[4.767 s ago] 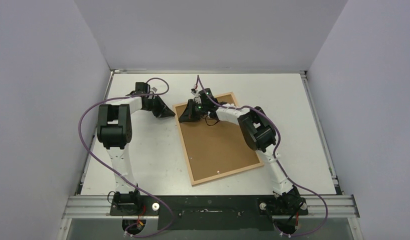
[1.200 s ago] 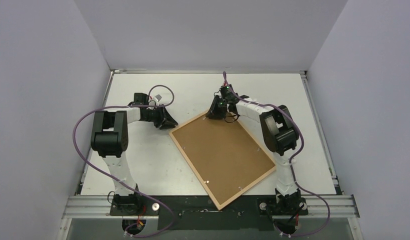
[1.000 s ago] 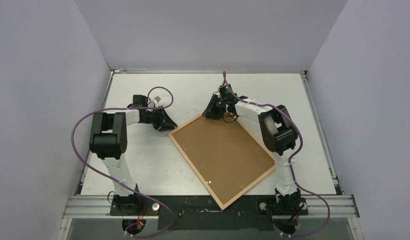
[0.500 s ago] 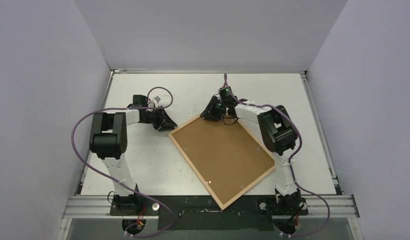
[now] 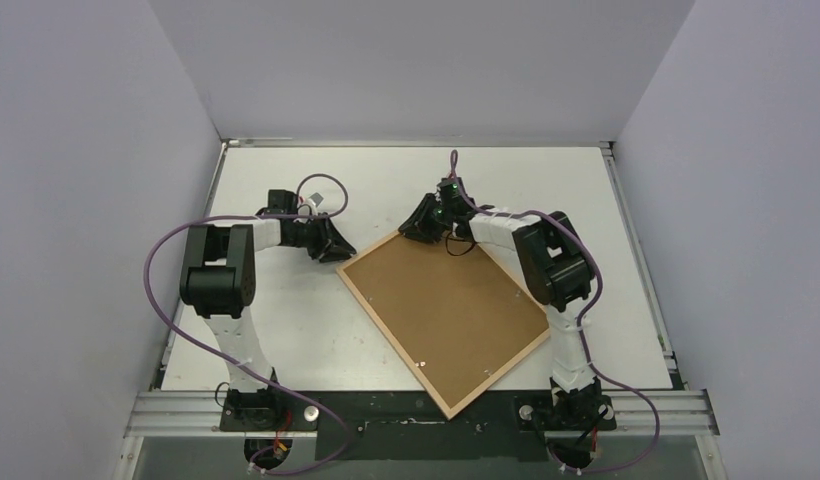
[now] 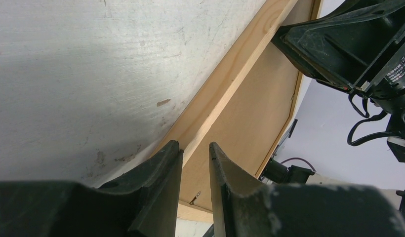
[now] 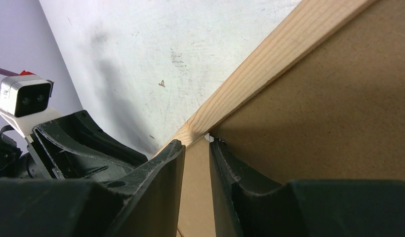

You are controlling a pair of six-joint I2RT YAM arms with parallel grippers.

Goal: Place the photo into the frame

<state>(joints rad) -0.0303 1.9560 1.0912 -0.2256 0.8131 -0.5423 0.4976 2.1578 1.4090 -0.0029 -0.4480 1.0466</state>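
The frame (image 5: 391, 340), thin light wood, lies face down and askew on the white table, with its brown backing board (image 5: 451, 305) facing up. My left gripper (image 5: 338, 252) is at its left corner. In the left wrist view the jaws (image 6: 195, 147) are part open at the frame's rail (image 6: 230, 84). My right gripper (image 5: 418, 228) is midway along the far-left rail. There its jaws (image 7: 196, 143) are part open at the rail (image 7: 269, 74) where it meets the backing (image 7: 329, 113). The photo is out of view.
The frame's near corner (image 5: 448, 413) overhangs the dark strip by the arm bases. The grippers are close together, and each shows in the other's wrist view: the right gripper (image 6: 348, 44), the left gripper (image 7: 77, 143). Grey walls surround the table (image 5: 286, 330).
Since the oldest frame, the frame's near end has swung right and it has slid toward the arm bases. Over the last second both grippers and the frame have barely moved.
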